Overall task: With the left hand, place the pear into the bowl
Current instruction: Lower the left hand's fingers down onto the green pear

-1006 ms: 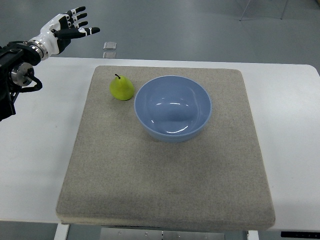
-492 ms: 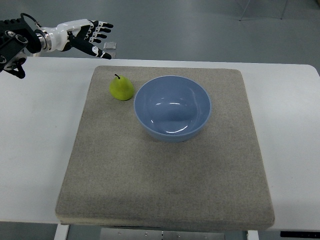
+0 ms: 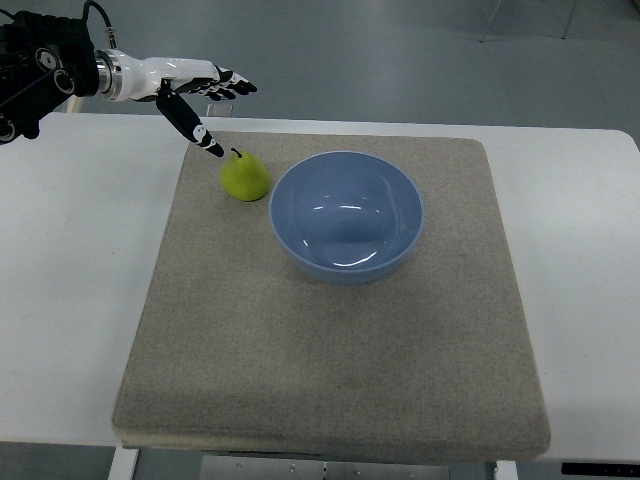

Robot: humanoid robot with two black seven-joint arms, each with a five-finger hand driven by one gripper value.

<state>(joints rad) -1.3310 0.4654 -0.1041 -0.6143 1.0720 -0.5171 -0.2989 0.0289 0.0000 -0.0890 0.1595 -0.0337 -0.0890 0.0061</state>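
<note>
Fingers of the left hand [image 3: 200,85] were spread wide and held nothing. The arm came in from the upper left corner of the top view, its dark forearm giving way to a white wrist and palm with black-tipped digits. Four fingers [image 3: 232,84] pointed to the right, stretched out nearly flat above the far edge of the table [image 3: 70,260]. The thumb [image 3: 190,124] angled down and to the right, apart from the others, and its tip sat just beside the stem of the pear [image 3: 244,177], on the pear's upper left. Whether the thumb tip actually touched the stem or hung a little above it could not be told from this steep view. No other part of the hand reached the fruit.

The pear, yellow-green with a short dark stem, stood upright on the grey mat [image 3: 330,360], near the mat's far left corner. It rested just beside the left rim of the blue bowl [image 3: 345,217], close enough that touching or a thin gap could not be separated. The bowl sat on the mat's far half, about centred from left to right, and held nothing but reflections of overhead light. The mat covered most of the white table.
</note>
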